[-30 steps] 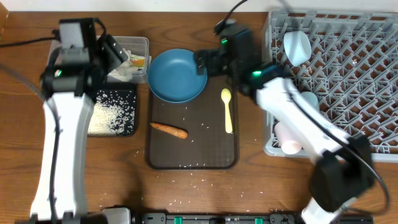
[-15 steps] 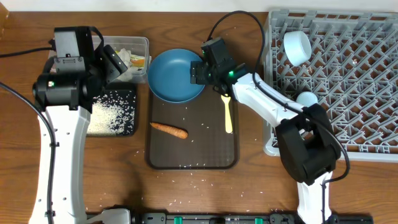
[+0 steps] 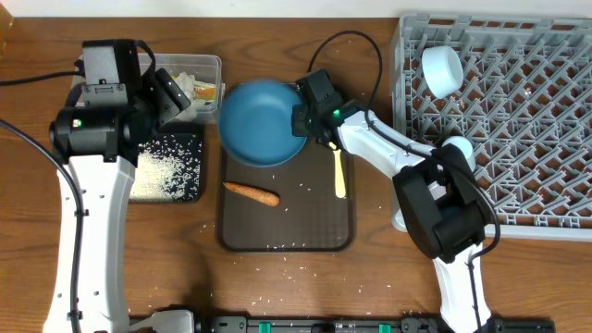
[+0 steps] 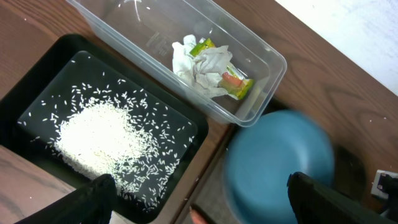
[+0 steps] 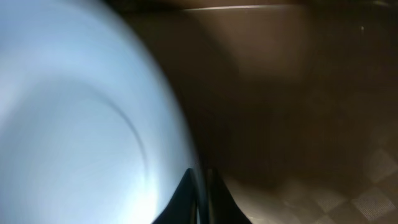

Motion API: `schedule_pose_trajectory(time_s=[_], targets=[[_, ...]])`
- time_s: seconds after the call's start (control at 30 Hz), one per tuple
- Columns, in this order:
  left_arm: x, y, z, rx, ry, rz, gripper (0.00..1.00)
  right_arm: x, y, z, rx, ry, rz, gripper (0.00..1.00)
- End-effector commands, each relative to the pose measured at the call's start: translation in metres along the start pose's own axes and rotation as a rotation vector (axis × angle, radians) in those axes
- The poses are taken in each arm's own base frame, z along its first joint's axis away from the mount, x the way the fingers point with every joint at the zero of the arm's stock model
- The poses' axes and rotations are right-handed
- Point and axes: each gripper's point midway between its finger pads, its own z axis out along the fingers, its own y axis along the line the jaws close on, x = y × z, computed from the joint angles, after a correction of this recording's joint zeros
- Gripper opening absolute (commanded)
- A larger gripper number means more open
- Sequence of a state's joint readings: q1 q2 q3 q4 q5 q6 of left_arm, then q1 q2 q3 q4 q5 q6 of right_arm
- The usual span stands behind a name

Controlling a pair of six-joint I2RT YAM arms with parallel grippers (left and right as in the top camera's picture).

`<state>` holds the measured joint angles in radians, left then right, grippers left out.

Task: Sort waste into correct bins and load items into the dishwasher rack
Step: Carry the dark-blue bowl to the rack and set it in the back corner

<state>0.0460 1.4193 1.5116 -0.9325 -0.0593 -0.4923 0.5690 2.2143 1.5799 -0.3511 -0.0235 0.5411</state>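
Note:
My right gripper (image 3: 302, 120) (image 5: 200, 186) is shut on the right rim of the dark-blue plate (image 3: 262, 120) (image 5: 74, 124), which looks slightly raised over the back of the brown tray. The plate (image 4: 280, 162) also shows blurred in the left wrist view. An orange carrot (image 3: 252, 192) and a yellow spoon (image 3: 339, 165) lie on the tray. My left gripper (image 3: 171, 92) (image 4: 199, 186) hangs open above the bins. The clear tub (image 3: 211, 63) (image 4: 261, 93) holds paper wads (image 4: 199, 62) and a wrapper (image 4: 233, 81). Rice (image 4: 106, 140) lies in the black tray (image 3: 191, 166) (image 4: 37, 81).
The grey dishwasher rack (image 3: 518, 120) fills the right side, with a white bowl (image 3: 441, 69) in its left part and a light-blue cup (image 3: 455, 148) by my right arm. The brown serving tray (image 3: 287, 231) lies at the centre. Loose rice grains (image 3: 296, 273) dot the table in front of it.
My right gripper has gone from open to shut on the plate's rim after coming down from above it. The plate has shifted slightly towards me. The left arm has moved slightly, then stopped.

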Motion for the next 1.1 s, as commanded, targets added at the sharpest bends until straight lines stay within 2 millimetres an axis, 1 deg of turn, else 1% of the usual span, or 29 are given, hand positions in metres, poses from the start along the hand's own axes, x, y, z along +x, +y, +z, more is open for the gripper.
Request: schedule_pose_trajectory(time_s=[0.0, 0.1, 0.2, 0.27, 0.37, 0.4, 0.43, 0.5, 0.57, 0.67, 0.7, 0.73, 0.77, 0.8, 0.87, 0.93, 1.0, 1.07], targets=[[0.001, 0.002, 0.004, -0.012, 0.009, 0.016, 0.90, 0.004, 0.002, 0.002, 0.016, 0.008, -0.012, 0.01], [0.001, 0.002, 0.004, -0.012, 0.009, 0.016, 0.90, 0.003, -0.002, -0.001, 0.024, 0.015, -0.005, 0.01], [0.001, 0.002, 0.004, -0.012, 0.009, 0.016, 0.90, -0.005, -0.005, -0.014, 0.028, 0.007, 0.004, 0.01], [0.001, 0.002, 0.004, -0.012, 0.009, 0.016, 0.90, -0.015, -0.007, -0.032, 0.030, -0.008, 0.009, 0.01], [0.001, 0.002, 0.004, -0.012, 0.009, 0.016, 0.90, -0.036, -0.014, -0.068, 0.036, -0.054, -0.007, 0.01], [0.001, 0.002, 0.004, -0.012, 0.009, 0.016, 0.95, -0.044, -0.018, -0.082, 0.050, -0.075, -0.002, 0.01], [0.001, 0.002, 0.004, -0.012, 0.009, 0.016, 0.95, -0.052, -0.026, -0.099, 0.075, -0.101, 0.009, 0.01], [0.001, 0.002, 0.004, -0.012, 0.009, 0.016, 0.96, -0.072, -0.046, -0.146, 0.140, -0.176, 0.012, 0.01], [0.001, 0.002, 0.004, -0.012, 0.009, 0.016, 0.96, -0.087, -0.066, -0.187, 0.209, -0.247, 0.022, 0.01], [0.001, 0.002, 0.004, -0.012, 0.009, 0.016, 0.99, -0.105, -0.110, -0.262, 0.381, -0.381, 0.057, 0.01], [0.001, 0.002, 0.004, -0.012, 0.009, 0.016, 0.99, -0.109, -0.130, -0.290, 0.467, -0.434, 0.085, 0.01], [0.001, 0.002, 0.004, -0.012, 0.009, 0.016, 0.99, -0.110, -0.147, -0.314, 0.546, -0.479, 0.113, 0.01], [0.001, 0.002, 0.004, -0.012, 0.009, 0.016, 1.00, -0.111, -0.170, -0.345, 0.659, -0.535, 0.150, 0.01], [0.001, 0.002, 0.004, -0.012, 0.008, 0.016, 1.00, -0.110, -0.184, -0.364, 0.733, -0.568, 0.174, 0.01], [0.001, 0.002, 0.004, -0.012, 0.009, 0.016, 1.00, -0.104, -0.220, -0.413, 0.952, -0.648, 0.240, 0.01], [0.001, 0.002, 0.004, -0.012, 0.009, 0.016, 1.00, -0.096, -0.248, -0.450, 1.149, -0.701, 0.301, 0.01], [0.001, 0.002, 0.004, -0.012, 0.009, 0.016, 1.00, -0.088, -0.270, -0.479, 1.315, -0.735, 0.355, 0.01], [0.001, 0.002, 0.004, -0.012, 0.009, 0.016, 1.00, -0.085, -0.287, -0.495, 1.412, -0.729, 0.377, 0.01]])
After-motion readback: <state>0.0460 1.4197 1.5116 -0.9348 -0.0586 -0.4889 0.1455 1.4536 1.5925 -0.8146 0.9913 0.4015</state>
